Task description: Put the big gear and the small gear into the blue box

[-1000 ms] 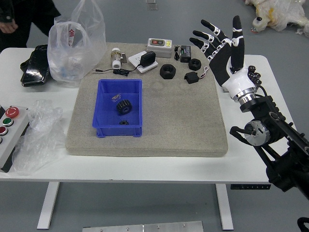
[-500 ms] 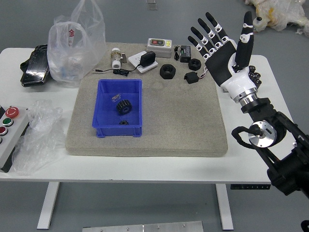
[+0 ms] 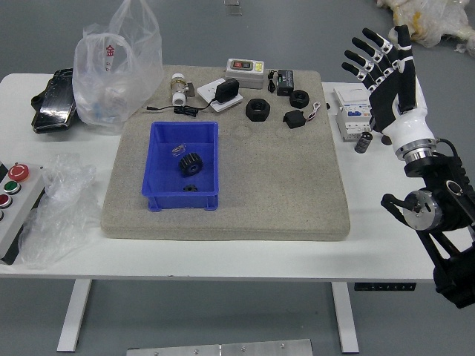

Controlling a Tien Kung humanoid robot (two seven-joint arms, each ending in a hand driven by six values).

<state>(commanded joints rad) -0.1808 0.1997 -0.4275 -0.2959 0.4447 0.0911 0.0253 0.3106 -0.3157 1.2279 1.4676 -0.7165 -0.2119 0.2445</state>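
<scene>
My right hand [image 3: 378, 63] is raised over the table's right side, fingers spread, with nothing held. The blue box [image 3: 182, 201] stands on the left half of the grey-beige mat. Inside it lie the big gear [image 3: 191, 164], black and toothed, right of the middle, and the small gear [image 3: 191, 188], black, against the near wall. A small thin metallic item [image 3: 179, 150] is also in the box. The left hand is out of view.
Along the mat's [image 3: 289, 185] far edge are black rings [image 3: 257, 110], adapters [image 3: 227, 90], a grey device [image 3: 245, 73] and a valve-like part [image 3: 179, 89]. A plastic bag [image 3: 119, 70] and a button panel [image 3: 16, 194] stand left; a white box [image 3: 352, 113] and dark cylinder [image 3: 363, 142] lie right.
My right hand and arm have moved to the right, away from the mat, uncovering the white box and dark cylinder. The person at the top left has gone out of view. The gears stayed put.
</scene>
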